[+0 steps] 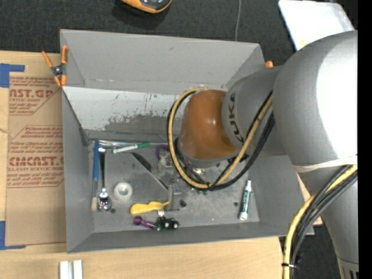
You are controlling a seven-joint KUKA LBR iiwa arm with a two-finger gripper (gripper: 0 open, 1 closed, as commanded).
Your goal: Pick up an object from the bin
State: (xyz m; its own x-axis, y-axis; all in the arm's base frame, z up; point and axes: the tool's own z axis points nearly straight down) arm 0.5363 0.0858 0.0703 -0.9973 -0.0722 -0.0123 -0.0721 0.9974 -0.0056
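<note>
Grey arm (317, 106) reaching in from the right, orange wrist cover (203, 127) pointed down, cables (172, 133) looped around it

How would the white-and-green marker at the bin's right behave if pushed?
The marker looks stiff and round-barrelled, so it would probably roll if nudged sideways. It lies apart on the bin floor, so little would stop it. Probably light.

so the bin (215, 211) count goes: one blue stick (96, 163), one white-and-green marker (245, 200), one whitish round roll (122, 190), one yellow curved piece (146, 207), one small purple bit (143, 221), one green-tipped pen (130, 148)
</note>
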